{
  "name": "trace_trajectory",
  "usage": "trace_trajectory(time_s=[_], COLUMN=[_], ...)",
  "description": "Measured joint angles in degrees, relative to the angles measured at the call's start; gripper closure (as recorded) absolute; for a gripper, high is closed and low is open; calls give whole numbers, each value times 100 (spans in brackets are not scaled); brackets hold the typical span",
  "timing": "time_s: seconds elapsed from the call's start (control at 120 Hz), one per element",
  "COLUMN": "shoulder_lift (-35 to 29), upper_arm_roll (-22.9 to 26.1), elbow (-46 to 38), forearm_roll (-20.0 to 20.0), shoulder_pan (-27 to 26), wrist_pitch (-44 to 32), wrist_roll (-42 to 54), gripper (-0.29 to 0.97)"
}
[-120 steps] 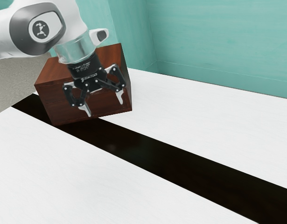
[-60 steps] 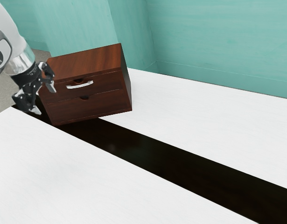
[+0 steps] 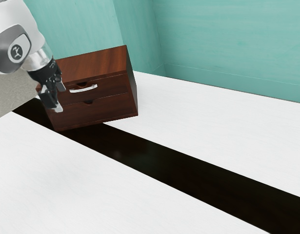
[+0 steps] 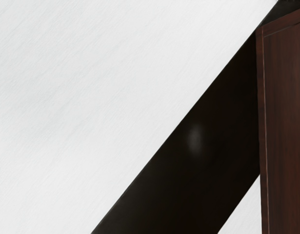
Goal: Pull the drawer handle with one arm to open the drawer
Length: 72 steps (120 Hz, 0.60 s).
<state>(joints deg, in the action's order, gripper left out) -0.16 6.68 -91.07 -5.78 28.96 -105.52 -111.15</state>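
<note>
Approach clear across table [image 3: 213,112] before 1 cabinet [image 3: 91,63].
Handle [image 3: 84,88] projects from upper drawer [image 3: 110,85] front; teal wall [image 3: 213,34] closes off the rear.

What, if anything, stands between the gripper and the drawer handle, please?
Nothing visible does. The gripper hangs in front of the cabinet, just to the exterior view's left of the handle, with no object between them.
</note>
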Motion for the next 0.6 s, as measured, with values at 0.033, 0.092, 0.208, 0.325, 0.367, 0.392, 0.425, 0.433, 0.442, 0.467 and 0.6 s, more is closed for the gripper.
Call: trace_trajectory(time_s=[0.033, 0.092, 0.208, 0.325, 0.367, 0.392, 0.425, 0.433, 0.442, 0.467, 0.6], shoulder_lift=[56, 147, 330, 544, 597, 629, 688, 703, 717, 769, 982], upper_arm_roll=[0, 0, 0, 0, 0, 0, 0, 0, 0, -1, -27], elbow=[20, 92, 249, 458, 480, 501, 543, 554, 565, 613, 829], forearm_roll=[-43, -155, -328, -457, -504, -525, -547, -551, -556, -568, -607], shoulder_pan=[-17, -46, -103, -155, -174, -184, -192, -193, -194, -196, -296], wrist_pitch=[-12, -28, -49, -60, -64, -66, -68, -69, -69, -70, -76], wrist_roll=[-118, -308, -630, -889, -959, -998, -1048, -1060, -1072, -1106, -1266], gripper=[6, 7, 7, 8, 8, 8, 8, 8, 8, 8, 9])
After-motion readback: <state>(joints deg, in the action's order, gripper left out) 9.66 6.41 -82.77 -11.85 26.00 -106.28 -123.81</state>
